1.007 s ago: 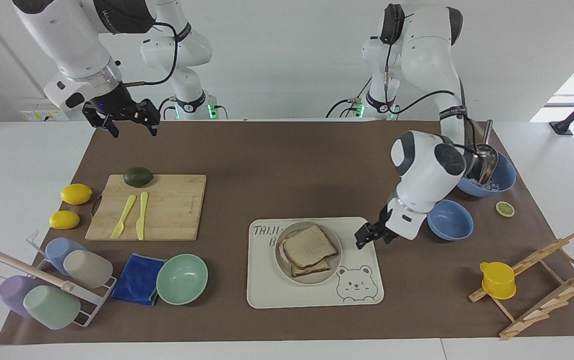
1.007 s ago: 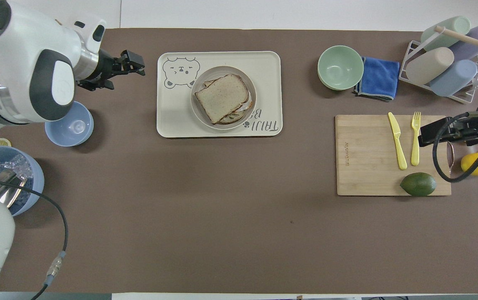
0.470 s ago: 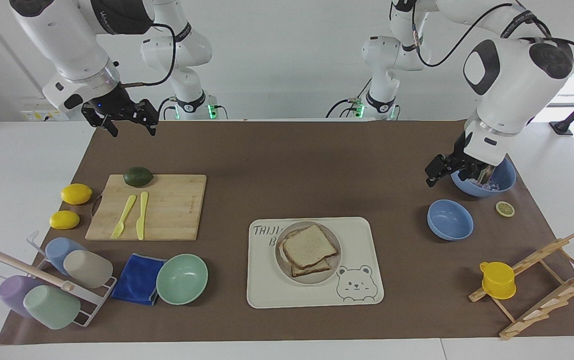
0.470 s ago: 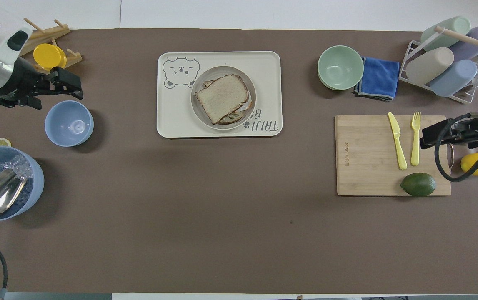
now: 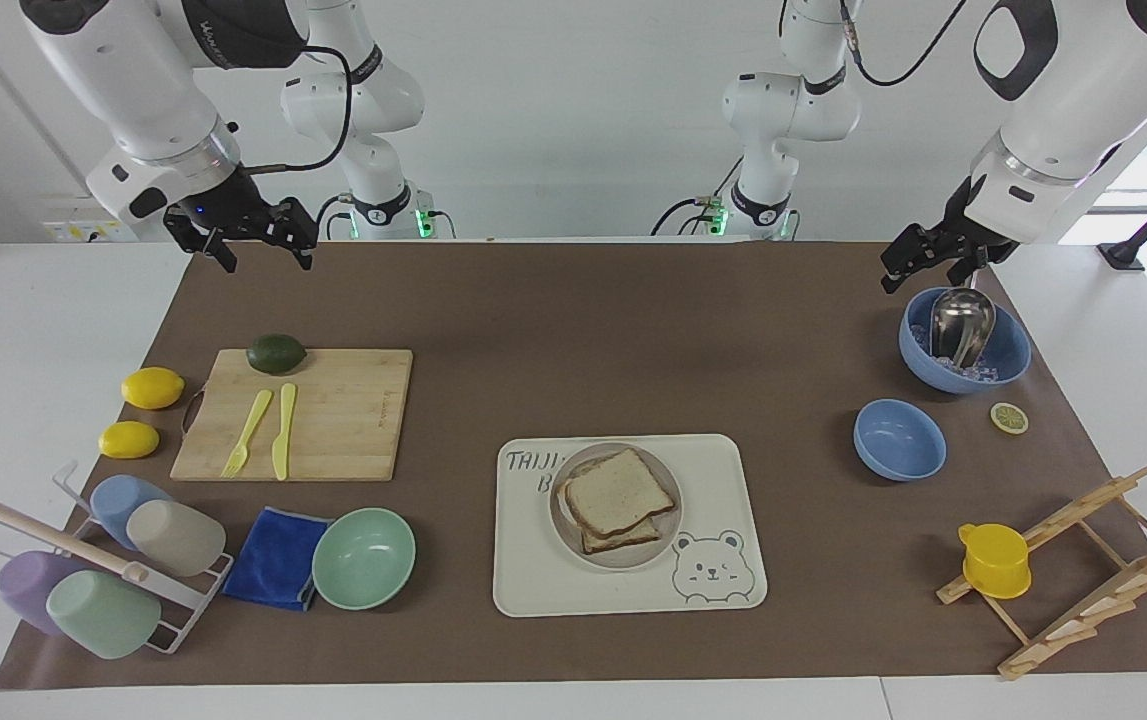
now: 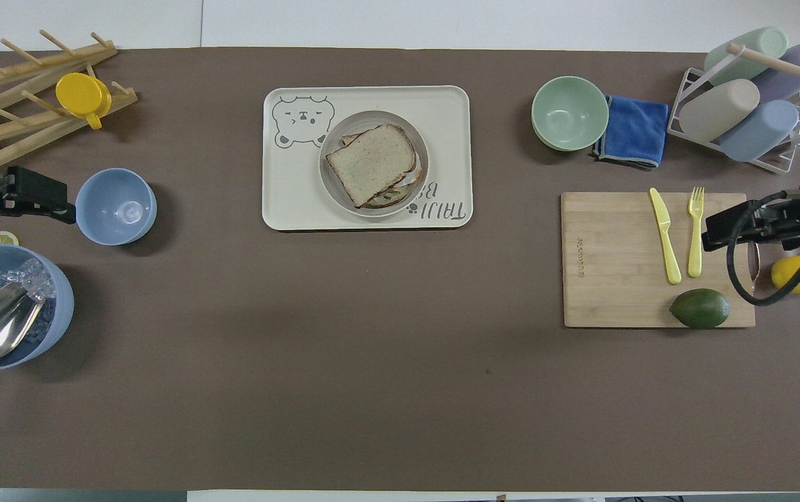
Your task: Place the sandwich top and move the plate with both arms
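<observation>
The sandwich top [image 5: 618, 490] lies on the stacked sandwich on the round plate [image 5: 623, 558], which sits on the cream bear tray [image 5: 723, 470]. The overhead view shows the same slice [image 6: 370, 164], plate [image 6: 406, 124] and tray [image 6: 448, 111]. My left gripper [image 5: 928, 268] is open and empty, raised over the mat by the ice bowl [image 5: 1008, 360], well away from the plate; it also shows in the overhead view [image 6: 58, 202]. My right gripper [image 5: 261, 258] is open and empty, raised over the mat's corner at the right arm's end; overhead it [image 6: 720, 230] covers the cutting board's edge.
A cutting board [image 5: 353, 415] carries an avocado [image 5: 276, 353], a fork and a knife, with two lemons [image 5: 152, 387] beside it. A mint bowl [image 5: 364, 558], blue cloth and cup rack [image 5: 83, 570] stand nearby. A small blue bowl [image 5: 899, 439], lemon slice and wooden rack [image 5: 1083, 560] are at the left arm's end.
My left arm has pulled away from beside the tray, rising and swinging back to its own end of the table. The sandwich, plate and right arm have stayed put.
</observation>
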`<state>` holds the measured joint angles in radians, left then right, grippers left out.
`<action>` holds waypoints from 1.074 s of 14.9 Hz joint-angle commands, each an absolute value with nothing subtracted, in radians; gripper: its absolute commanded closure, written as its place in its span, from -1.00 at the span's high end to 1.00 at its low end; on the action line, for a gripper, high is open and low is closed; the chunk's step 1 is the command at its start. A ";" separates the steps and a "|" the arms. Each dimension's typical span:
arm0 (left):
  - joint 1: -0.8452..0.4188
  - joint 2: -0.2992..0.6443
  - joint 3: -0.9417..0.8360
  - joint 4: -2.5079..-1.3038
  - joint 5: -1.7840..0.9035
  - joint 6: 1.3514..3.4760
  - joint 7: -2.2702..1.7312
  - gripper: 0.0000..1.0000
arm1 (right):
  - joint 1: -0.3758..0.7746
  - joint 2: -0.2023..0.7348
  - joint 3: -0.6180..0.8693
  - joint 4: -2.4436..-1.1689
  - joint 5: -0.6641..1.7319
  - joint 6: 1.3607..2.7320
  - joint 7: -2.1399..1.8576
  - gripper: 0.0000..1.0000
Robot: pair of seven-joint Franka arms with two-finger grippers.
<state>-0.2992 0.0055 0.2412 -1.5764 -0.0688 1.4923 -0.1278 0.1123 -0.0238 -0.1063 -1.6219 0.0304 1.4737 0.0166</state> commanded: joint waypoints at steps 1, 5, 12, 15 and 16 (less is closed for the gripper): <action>-0.295 -0.086 0.232 -1.695 -0.049 1.503 -0.089 1.00 | 0.106 -0.029 -0.107 -1.617 0.037 1.456 -0.005 1.00; -0.169 -0.074 0.119 -1.683 -0.048 1.523 0.016 1.00 | 0.101 -0.032 -0.107 -1.620 0.037 1.456 -0.009 1.00; -0.175 -0.109 0.092 -1.707 0.001 1.476 0.011 1.00 | 0.100 -0.032 -0.107 -1.623 0.037 1.456 -0.008 1.00; -0.169 -0.092 0.084 -1.660 0.006 1.485 0.017 1.00 | 0.098 -0.031 -0.107 -1.621 0.037 1.454 -0.009 1.00; -0.163 -0.080 0.078 -1.632 0.006 1.483 0.017 1.00 | 0.098 -0.031 -0.107 -1.621 0.037 1.454 -0.011 1.00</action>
